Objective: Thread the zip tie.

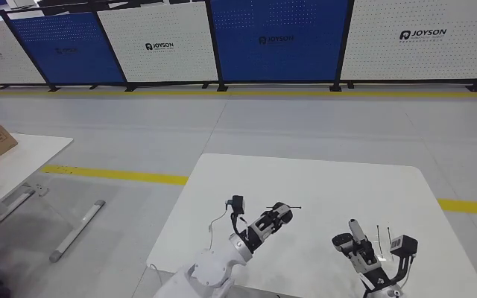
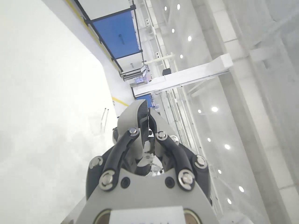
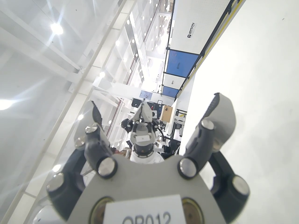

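My left gripper (image 1: 282, 213) hovers over the near middle of the white table (image 1: 313, 179), shut on a thin black zip tie (image 1: 293, 206) that sticks out level on both sides of it. In the left wrist view the tie (image 2: 148, 118) stands edge-on, pinched between the dark pads (image 2: 143, 114). My right gripper (image 1: 348, 234) is to the right of it, wide open and holding nothing; in its own wrist view its fingers (image 3: 218, 108) spread wide around the far-off left gripper (image 3: 143, 114), which lies off to the left of my right gripper (image 3: 155, 104).
Two spare black zip ties (image 1: 383, 236) stand upright side by side on the table just behind the right arm, also visible as the spare ties (image 2: 104, 117) in the left wrist view. Blue and white partition panels (image 1: 276, 37) stand across the floor beyond the table.
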{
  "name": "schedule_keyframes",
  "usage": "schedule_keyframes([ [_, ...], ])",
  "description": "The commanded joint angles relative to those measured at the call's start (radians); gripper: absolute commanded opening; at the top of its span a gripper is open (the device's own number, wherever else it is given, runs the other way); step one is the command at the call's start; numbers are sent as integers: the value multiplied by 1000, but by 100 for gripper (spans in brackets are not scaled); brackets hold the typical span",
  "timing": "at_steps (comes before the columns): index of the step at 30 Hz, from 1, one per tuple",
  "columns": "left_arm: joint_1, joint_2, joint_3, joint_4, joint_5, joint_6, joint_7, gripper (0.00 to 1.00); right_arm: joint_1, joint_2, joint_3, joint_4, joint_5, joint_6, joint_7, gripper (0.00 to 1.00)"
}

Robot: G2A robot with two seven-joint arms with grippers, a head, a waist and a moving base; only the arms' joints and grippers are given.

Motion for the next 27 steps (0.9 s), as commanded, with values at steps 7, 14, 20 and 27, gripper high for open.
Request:
schedule_keyframes([
  [7,-6,-1,10,23,54,36,22,0,0,0,0,0,0,0,0,100],
  [14,-6,-1,10,23,54,36,22,0,0,0,0,0,0,0,0,100],
  [20,-18,-6,5,-36,79,6,79,0,0,0,0,0,0,0,0,100],
  [27,-20,-11,-44,-179,110,-62,199,0,0,0,0,0,0,0,0,100],
])
